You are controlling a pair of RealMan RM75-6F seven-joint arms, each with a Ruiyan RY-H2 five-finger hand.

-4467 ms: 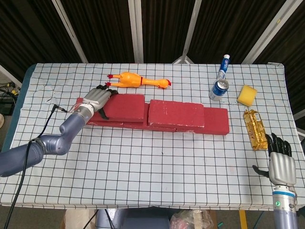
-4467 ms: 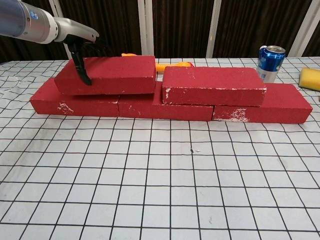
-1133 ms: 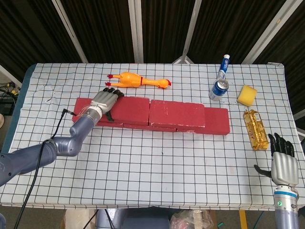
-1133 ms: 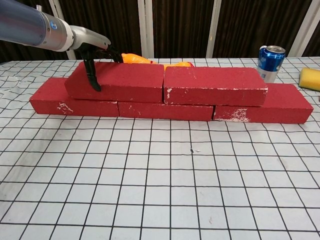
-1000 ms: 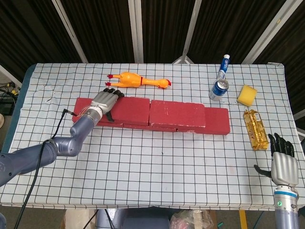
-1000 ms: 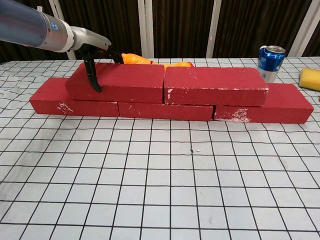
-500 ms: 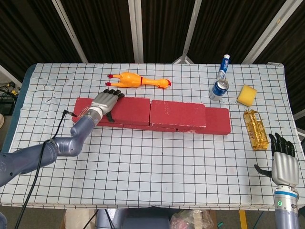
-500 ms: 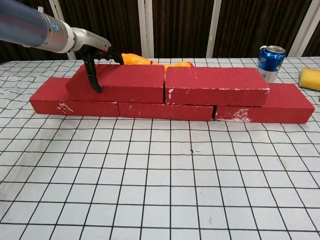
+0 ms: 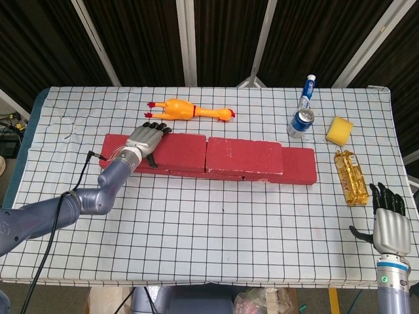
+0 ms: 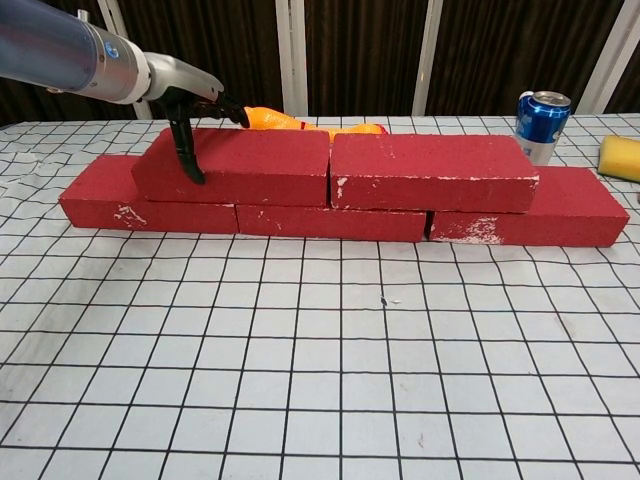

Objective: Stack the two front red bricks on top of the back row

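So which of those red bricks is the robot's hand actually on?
The upper-left brick, one of the two on top. The left hand grips its left end, a dark finger down its front face. The upper-right brick and the bottom row are untouched.

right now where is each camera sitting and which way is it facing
Head view: high above the near table edge, looking steeply down on the whole table; shows the left hand with its arm and the right hand at the near right corner.
Chest view: above table height, looking forward and down at the tops and front faces of the red bricks; shows only the left hand, one of its fingers down the brick's front face.
Both share the bricks, rubber chicken, blue can and yellow sponge.
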